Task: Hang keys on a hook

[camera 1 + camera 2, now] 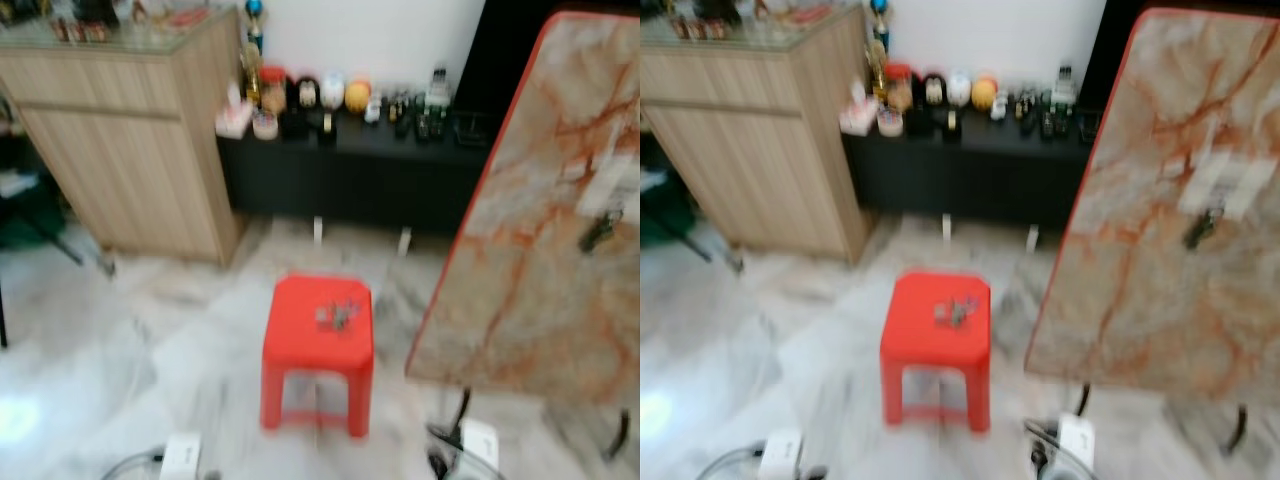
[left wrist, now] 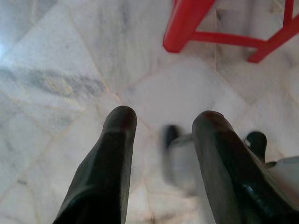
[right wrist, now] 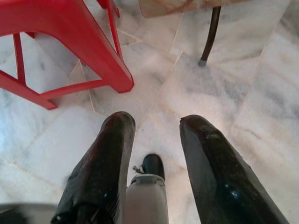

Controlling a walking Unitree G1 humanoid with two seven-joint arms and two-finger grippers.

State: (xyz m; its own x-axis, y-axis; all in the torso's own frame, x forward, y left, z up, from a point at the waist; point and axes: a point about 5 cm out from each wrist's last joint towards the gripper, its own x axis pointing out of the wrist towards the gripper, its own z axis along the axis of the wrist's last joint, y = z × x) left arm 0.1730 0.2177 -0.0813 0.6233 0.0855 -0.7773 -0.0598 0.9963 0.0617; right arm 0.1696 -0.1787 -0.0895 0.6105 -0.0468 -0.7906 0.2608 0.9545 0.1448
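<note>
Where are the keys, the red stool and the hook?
keys (image 1: 338, 315), left eye view, middle of the bunch.
stool (image 1: 300, 335), left eye view, bare seat top.
hook (image 1: 598, 232), left eye view, its dark body on the tilted board.

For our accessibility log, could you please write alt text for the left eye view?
A small bunch of keys lies on a red plastic stool on a pale marble floor. To its right leans a marble-patterned tabletop with a small dark hook; behind are a wooden cabinet and a cluttered black shelf. The picture is blurred.

A bright red stool (image 1: 318, 335) stands on white grey-veined marble floor (image 1: 150, 360), beside a beige, orange-veined, red-edged board (image 1: 545, 220), a light-wood cabinet (image 1: 130, 150) and a black shelf (image 1: 350, 175).
</note>
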